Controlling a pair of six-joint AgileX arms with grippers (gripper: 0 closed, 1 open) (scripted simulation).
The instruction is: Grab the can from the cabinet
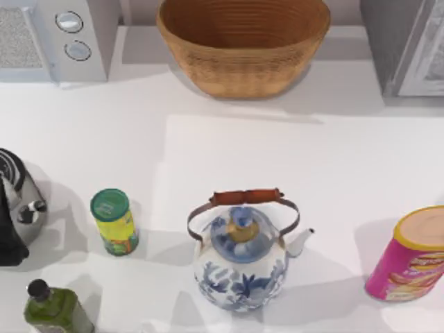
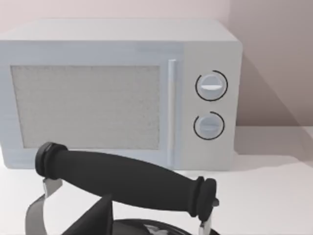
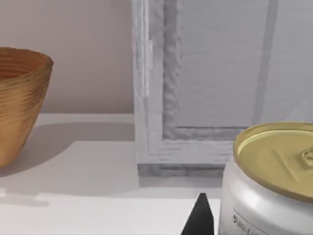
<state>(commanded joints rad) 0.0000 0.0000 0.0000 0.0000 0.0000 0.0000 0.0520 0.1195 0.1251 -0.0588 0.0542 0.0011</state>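
Observation:
The can [image 3: 274, 181] is very close in the right wrist view: a dull gold round top and a silvery-grey side with small print. It stands upright, out in front of the grey-white cabinet [image 3: 215, 98], whose framed door is behind it. A black part of my right gripper [image 3: 200, 218] pokes up right beside the can's side. Whether it grips the can is hidden. My left arm is parked at the table's left, its wrist view looking over a dark kettle's black handle [image 2: 127, 178].
A woven basket [image 1: 243, 45] stands at the back middle, and a microwave [image 1: 59, 38] at the back left. Along the front stand a blue-white teapot [image 1: 241, 260], a green-lidded can [image 1: 114, 222], a pink canister [image 1: 411, 257], a green bottle [image 1: 52, 309] and the dark kettle [image 1: 17, 208].

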